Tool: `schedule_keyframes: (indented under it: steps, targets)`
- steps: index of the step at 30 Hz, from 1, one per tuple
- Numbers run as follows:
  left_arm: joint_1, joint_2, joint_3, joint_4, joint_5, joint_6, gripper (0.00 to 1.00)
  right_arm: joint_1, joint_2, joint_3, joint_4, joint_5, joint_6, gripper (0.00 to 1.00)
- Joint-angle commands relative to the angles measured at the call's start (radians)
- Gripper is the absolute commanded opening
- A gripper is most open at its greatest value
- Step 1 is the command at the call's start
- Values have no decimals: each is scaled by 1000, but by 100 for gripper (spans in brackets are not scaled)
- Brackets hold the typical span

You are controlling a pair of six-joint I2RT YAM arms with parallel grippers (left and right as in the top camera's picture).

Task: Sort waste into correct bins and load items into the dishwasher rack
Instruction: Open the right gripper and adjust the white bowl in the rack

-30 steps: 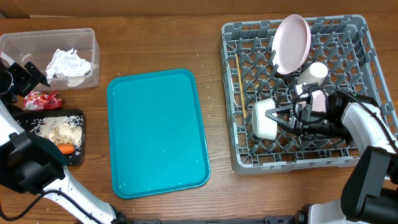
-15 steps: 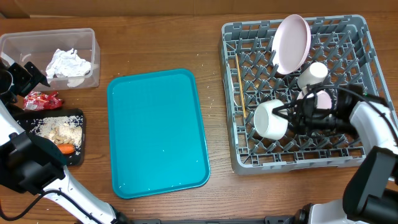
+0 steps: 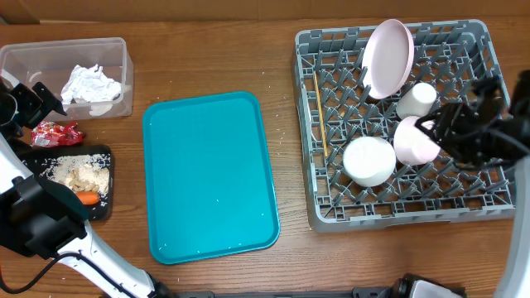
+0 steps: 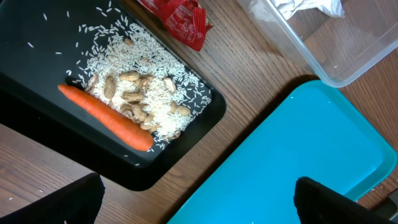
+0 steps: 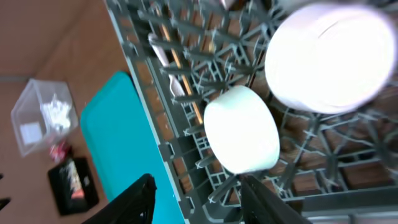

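In the grey rack a white bowl lies upside down beside a pinkish bowl, near a white cup, the upright pink plate and a chopstick. My right gripper hovers open and empty just right of the bowls; its wrist view shows the white bowl beyond the fingertips. My left gripper hangs wide open above the black tray, which holds the carrot and food scraps. The red wrapper lies on the table. Tissue sits in the clear tub.
The flat teal tray lies in the middle of the wooden table, between the bins on the left and the rack on the right. The left arm's base fills the lower left corner.
My right gripper has opened and let go of the white bowl, which now rests upside down in the rack. The gripper has drawn back to the right. The left arm has not moved.
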Motion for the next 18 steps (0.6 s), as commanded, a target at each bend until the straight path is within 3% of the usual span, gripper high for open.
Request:
schedule_keyframes:
  steps: [1, 3, 5, 7, 18]
  targets:
    - [-5, -21, 11, -3, -5, 23, 100, 43, -61, 16, -19, 92, 38, 48]
    - [-5, -21, 11, -3, -5, 23, 100, 84, -64, 16, -40, 130, 46, 46]
    - [-5, -21, 11, -3, -5, 23, 100, 135, -59, 7, -54, 172, 61, 33]
    - [-5, -21, 11, -3, -5, 23, 100, 192, -53, -8, -60, 222, 109, 29]
    - [-5, -21, 11, -3, -5, 23, 100, 463, 39, -143, 22, 441, 289, 25]
